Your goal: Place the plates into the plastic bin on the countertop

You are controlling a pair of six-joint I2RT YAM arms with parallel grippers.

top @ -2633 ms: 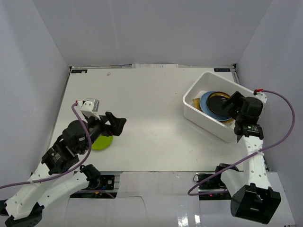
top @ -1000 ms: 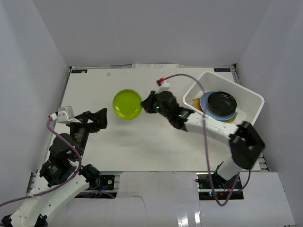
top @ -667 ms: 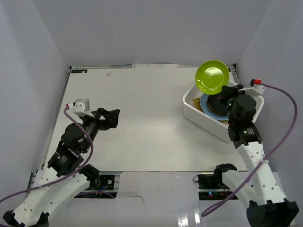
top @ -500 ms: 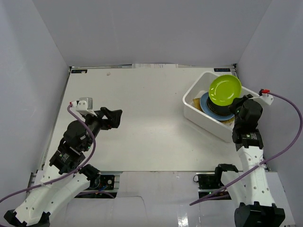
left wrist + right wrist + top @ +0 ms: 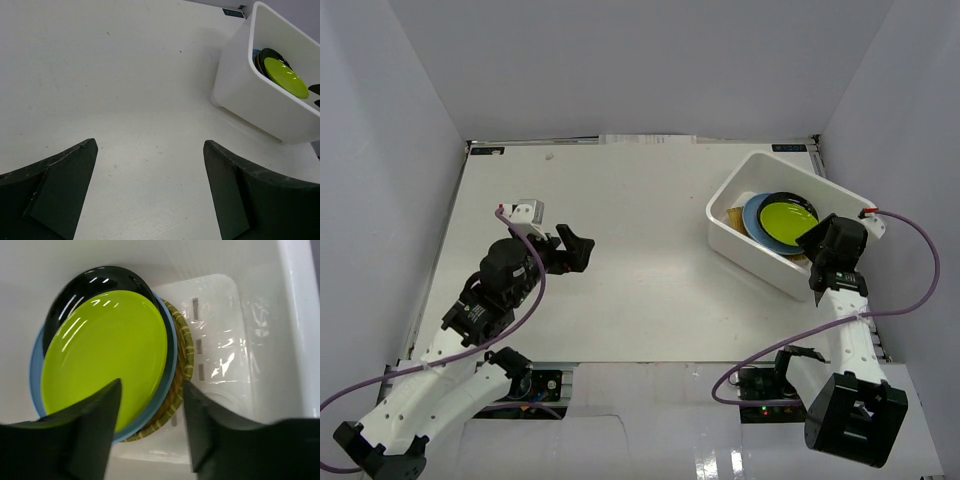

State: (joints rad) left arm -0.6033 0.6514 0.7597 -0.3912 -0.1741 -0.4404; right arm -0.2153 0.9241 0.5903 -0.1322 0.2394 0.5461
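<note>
Task judged essentially complete: green plate point(image 5: 105, 350) lies atop the stack point(image 5: 95, 282) of black, blue and patterned plates inside the bin point(image 5: 755, 255), none visible on the surface point(image 5: 640, 200), right hand point(image 5: 151, 385) spread empty above it, left hand point(image 5: 150, 145) spread empty over the surface.

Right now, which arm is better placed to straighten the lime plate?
Right: the right gripper is open just over the lime green plate in the plastic bin; the left gripper is open, far across the countertop.
</note>
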